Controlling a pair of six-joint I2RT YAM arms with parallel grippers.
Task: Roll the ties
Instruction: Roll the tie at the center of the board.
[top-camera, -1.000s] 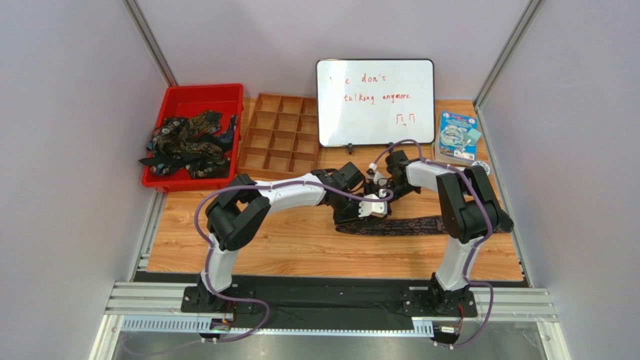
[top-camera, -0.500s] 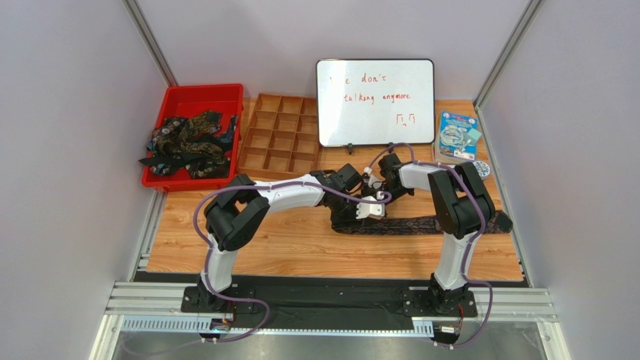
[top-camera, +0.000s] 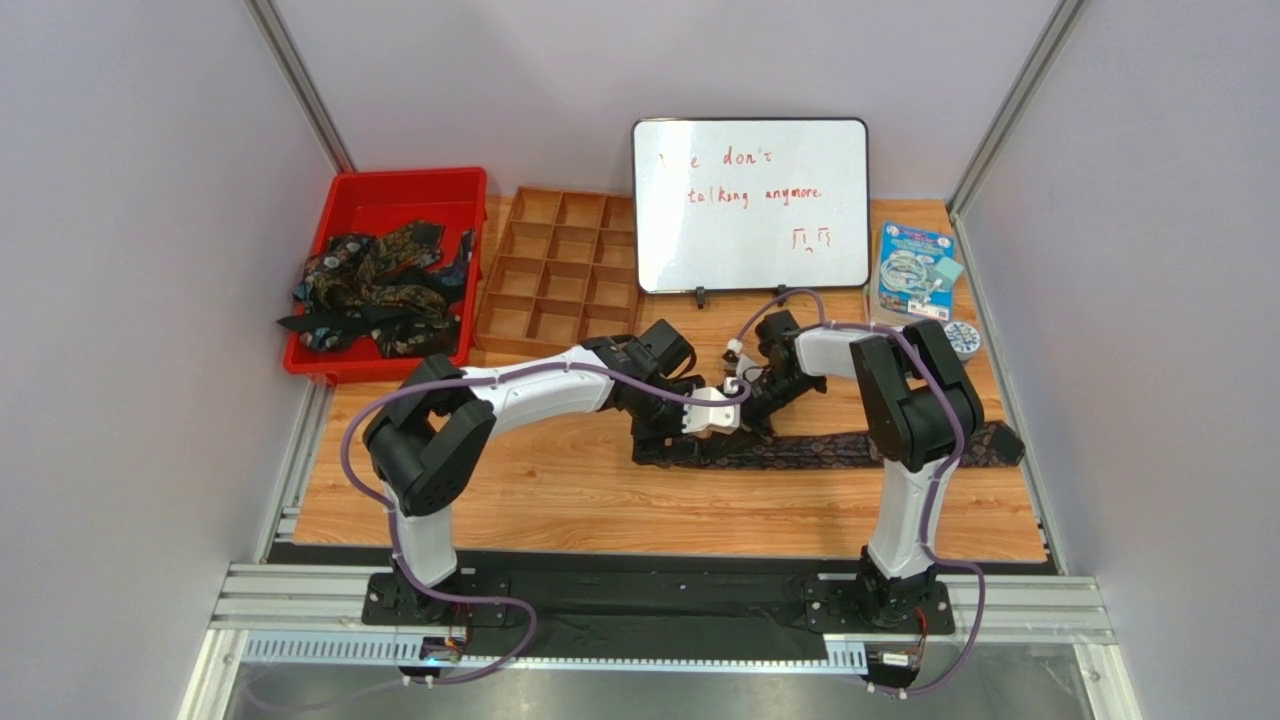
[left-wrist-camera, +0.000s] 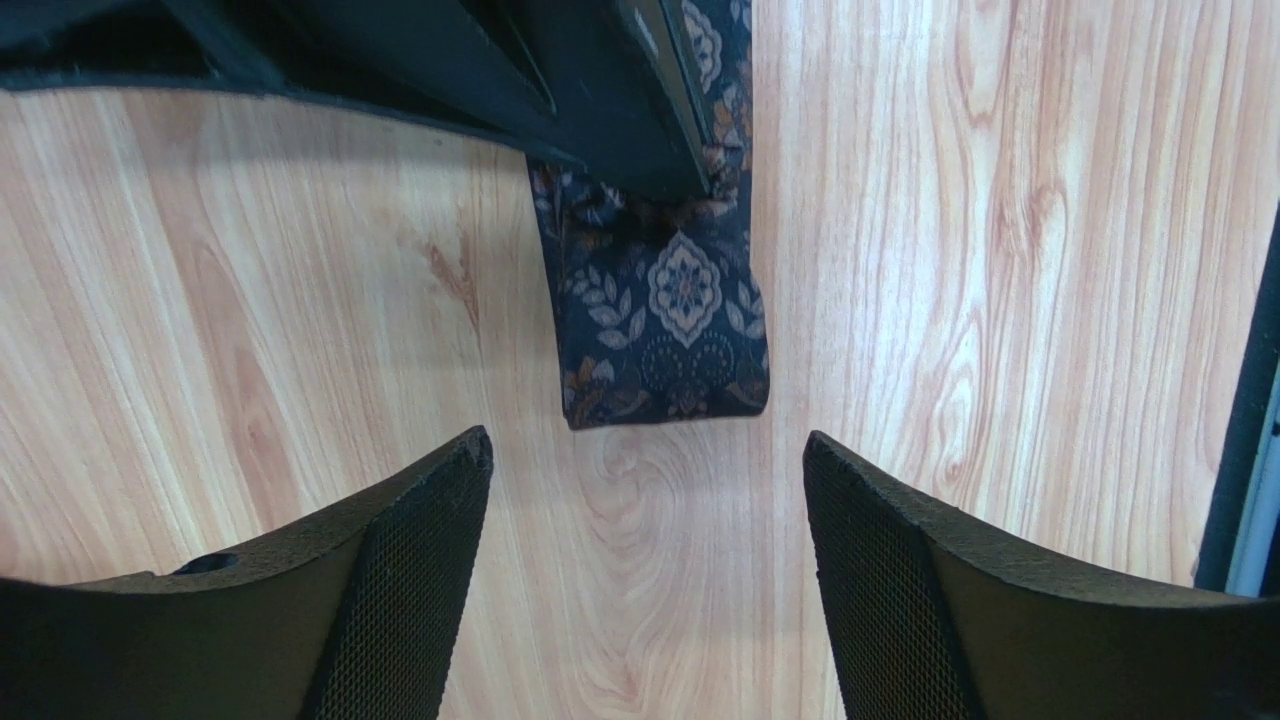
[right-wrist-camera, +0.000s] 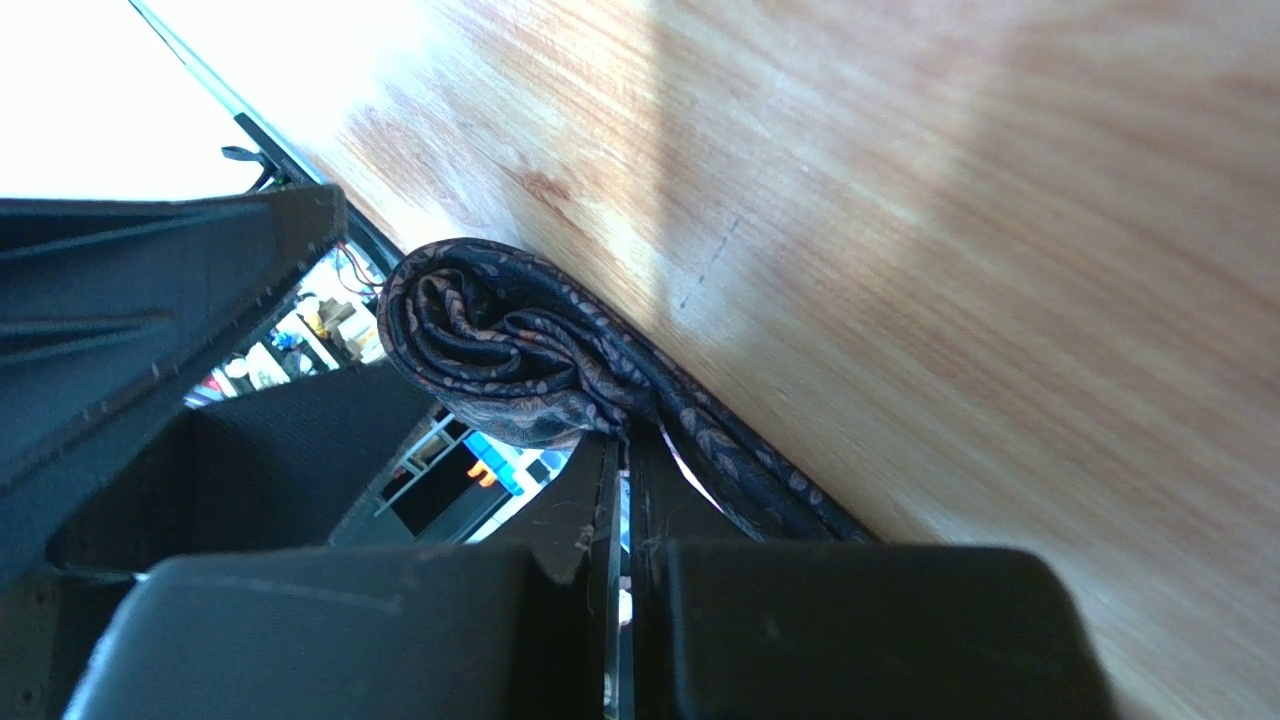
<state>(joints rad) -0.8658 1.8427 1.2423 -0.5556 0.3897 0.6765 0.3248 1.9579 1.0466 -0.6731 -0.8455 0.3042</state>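
On the table (top-camera: 526, 495), the tie (top-camera: 819, 450) trails behind the right gripper (right-wrist-camera: 624, 458), which is pressed together, pinching its rolled-up end. The left gripper (left-wrist-camera: 646, 450) hangs spread just short of that end. The roll should go best wound tightly, edges aligned.

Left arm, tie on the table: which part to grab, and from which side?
Probably the rolled-up end of the tie sticking out past the shut right gripper. It is a thick coil, narrower than the open jaws of the left gripper. Come down from above, one finger outside each long edge, and pinch across the width.
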